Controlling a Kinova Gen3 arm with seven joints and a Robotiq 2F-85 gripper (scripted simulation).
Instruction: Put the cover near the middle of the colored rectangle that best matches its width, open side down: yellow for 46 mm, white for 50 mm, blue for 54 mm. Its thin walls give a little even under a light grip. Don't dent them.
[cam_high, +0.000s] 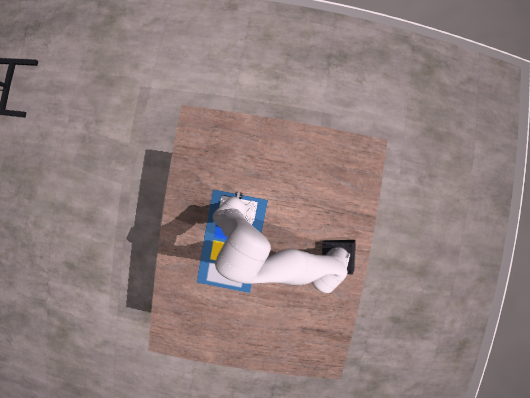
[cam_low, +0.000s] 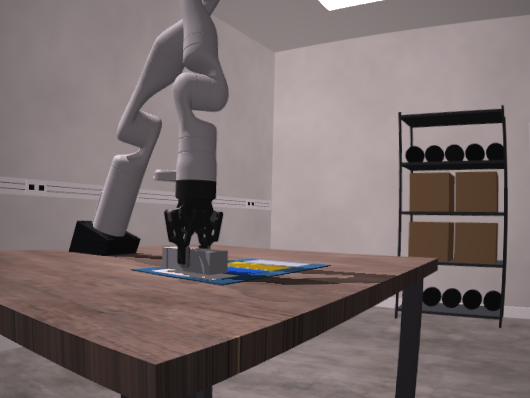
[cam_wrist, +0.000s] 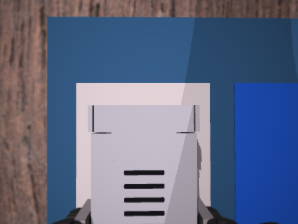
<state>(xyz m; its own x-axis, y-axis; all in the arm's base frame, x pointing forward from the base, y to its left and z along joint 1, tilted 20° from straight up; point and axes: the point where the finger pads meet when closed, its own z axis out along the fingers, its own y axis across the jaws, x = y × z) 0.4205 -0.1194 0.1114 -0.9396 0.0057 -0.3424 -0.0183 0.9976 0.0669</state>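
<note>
The cover (cam_wrist: 142, 160) is a light grey box with four black slots on top. My gripper (cam_wrist: 145, 217) is shut on it, one finger on each side wall. It sits low over the white rectangle (cam_wrist: 142, 95) of the dark blue mat (cam_wrist: 135, 50), its far edge short of the rectangle's far edge. In the side view the cover (cam_low: 195, 261) rests on or just above the mat under my gripper (cam_low: 192, 247). The blue rectangle (cam_wrist: 267, 150) lies to the right, and the yellow rectangle (cam_low: 257, 267) lies beyond it. In the overhead view my arm hides the cover.
The arm's black base (cam_high: 340, 252) stands on the wooden table (cam_high: 270, 240) to the right of the mat. A black shelf (cam_low: 452, 215) with boxes and dark balls stands by the far wall, off the table.
</note>
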